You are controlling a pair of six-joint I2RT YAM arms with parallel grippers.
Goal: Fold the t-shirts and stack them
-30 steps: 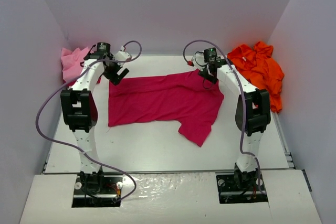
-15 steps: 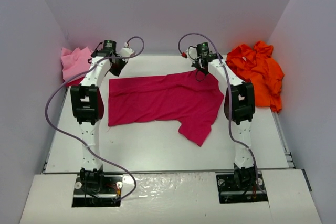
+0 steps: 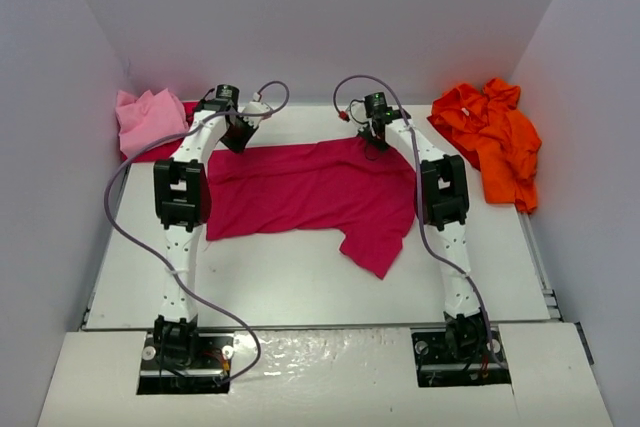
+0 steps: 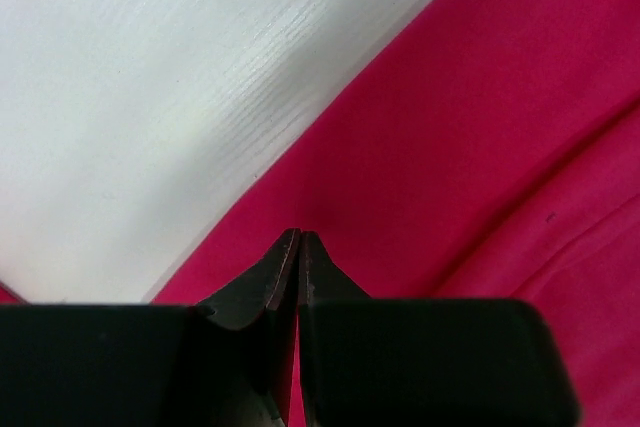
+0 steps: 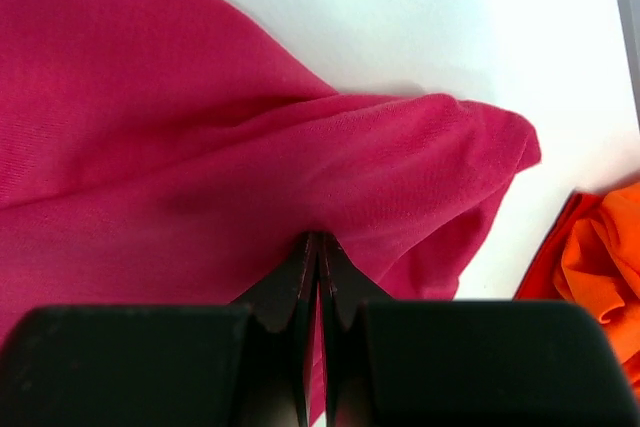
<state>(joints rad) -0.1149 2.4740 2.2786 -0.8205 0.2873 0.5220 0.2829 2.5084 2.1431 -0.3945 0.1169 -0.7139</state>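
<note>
A crimson t-shirt [image 3: 310, 192] lies spread across the middle of the white table, one sleeve pointing toward the near edge. My left gripper [image 3: 240, 134] is down on its far left edge. In the left wrist view the left gripper [image 4: 300, 237] has its tips pressed together on the crimson cloth [image 4: 480, 127]. My right gripper [image 3: 377, 139] is at the far right edge. In the right wrist view the right gripper [image 5: 318, 239] is shut, with the crimson cloth [image 5: 150, 147] puckered into it. A crumpled pink t-shirt [image 3: 145, 119] sits far left. An orange t-shirt [image 3: 495, 132] is heaped far right.
Grey walls [image 3: 320, 17] close in the white table [image 3: 290, 287] at the back and both sides. The orange heap [image 5: 600, 257] lies close to the right of the right gripper. Purple cables [image 3: 130, 237] loop beside both arms.
Both arms have stretched further toward the back and swung inward along the crimson shirt's far edge. Both grippers have gone from open to shut there.
</note>
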